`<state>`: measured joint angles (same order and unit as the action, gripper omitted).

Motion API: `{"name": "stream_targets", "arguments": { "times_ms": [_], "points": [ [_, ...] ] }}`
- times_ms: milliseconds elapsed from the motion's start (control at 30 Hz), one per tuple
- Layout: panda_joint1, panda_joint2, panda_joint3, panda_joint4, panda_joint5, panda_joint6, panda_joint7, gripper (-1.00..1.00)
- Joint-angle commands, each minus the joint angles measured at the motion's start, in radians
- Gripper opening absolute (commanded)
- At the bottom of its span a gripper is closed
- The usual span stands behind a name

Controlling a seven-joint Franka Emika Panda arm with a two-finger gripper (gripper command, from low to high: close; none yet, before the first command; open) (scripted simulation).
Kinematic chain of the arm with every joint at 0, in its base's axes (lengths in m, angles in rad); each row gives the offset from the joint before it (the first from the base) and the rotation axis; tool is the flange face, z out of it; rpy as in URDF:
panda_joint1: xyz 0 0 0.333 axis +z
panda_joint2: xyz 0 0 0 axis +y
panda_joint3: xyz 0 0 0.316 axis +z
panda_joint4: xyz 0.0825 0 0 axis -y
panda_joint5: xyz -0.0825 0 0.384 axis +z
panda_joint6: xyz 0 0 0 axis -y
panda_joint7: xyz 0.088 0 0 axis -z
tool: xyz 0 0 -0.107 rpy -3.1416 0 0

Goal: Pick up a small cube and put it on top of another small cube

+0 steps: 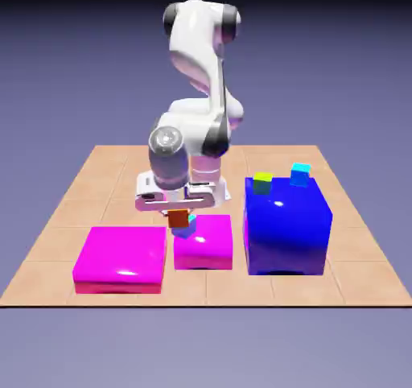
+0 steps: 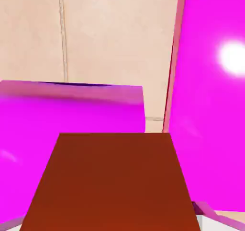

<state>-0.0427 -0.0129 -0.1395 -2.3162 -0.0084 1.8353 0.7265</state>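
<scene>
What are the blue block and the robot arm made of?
The big blue block looks like smooth, shiny plastic, maybe painted: there's a bright glare spot on its top. But this is a computer picture, so I can't be sure. The robot arm looks like glossy white plastic or painted metal, with pale highlights on its rounded parts and dark grey caps at the joints.

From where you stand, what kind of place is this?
Probably a computer-simulated robot workspace: a white robot arm over a tiled tabletop, glossy, plain-coloured blocks such as the big blue one, and a blank blue-violet backdrop.
</scene>
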Motion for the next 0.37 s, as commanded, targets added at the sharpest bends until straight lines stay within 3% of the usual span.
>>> {"name": "stream_targets", "arguments": {
  "times_ms": [0,67,233,267,333],
  "points": [
    [-0.021,-0.036,0.019,-0.021,0.004,-0.021,0.044,-1.00],
    [-0.043,-0.065,0.036,-0.038,0.010,-0.038,0.081,-1.00],
    [-0.042,-0.011,0.036,-0.170,0.015,0.149,0.076,-1.00],
    [-0.042,-0.011,0.036,-0.170,0.015,0.149,0.076,1.00],
    [-0.042,-0.024,0.036,-0.139,0.014,0.105,0.077,1.00]
  ]
}}
